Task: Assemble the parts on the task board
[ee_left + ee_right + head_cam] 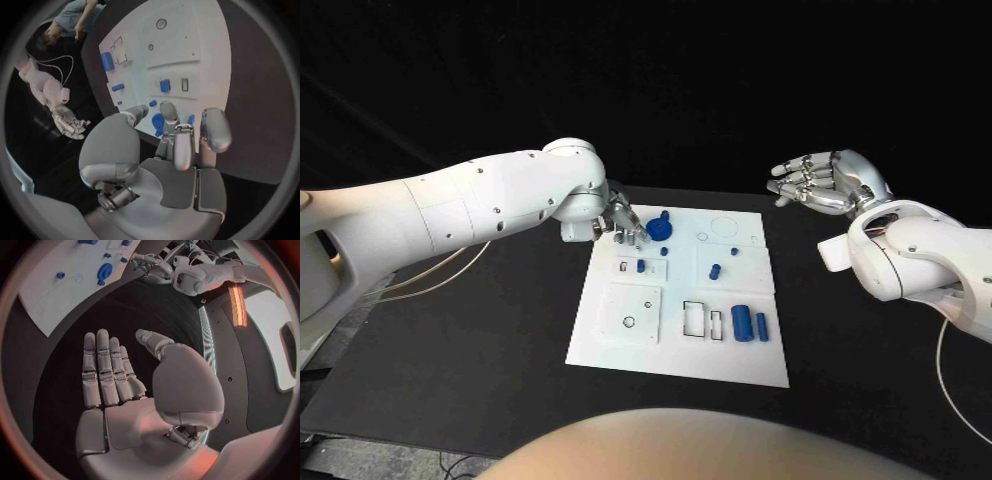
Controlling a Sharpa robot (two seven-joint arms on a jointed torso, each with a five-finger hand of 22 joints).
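Observation:
The white task board [678, 345] lies in the middle of the black table. A round blue part [659, 228] sits near its far left corner, with small blue parts [714, 269] scattered behind the middle and two blue cylinders [750, 324] lying at the right. My left hand [620, 225] points down at the far left corner, its fingertips beside the round blue part [156, 121]; the fingers [181, 135] are apart and grip nothing that I can make out. My right hand [826, 182] is raised off to the far right of the board, flat and open [125, 385].
Outlined slots [694, 318] and a square inset plate [632, 313] mark the near half of the board. Cables [444, 270] trail over the table's left side. Bare black table [473, 360] surrounds the board.

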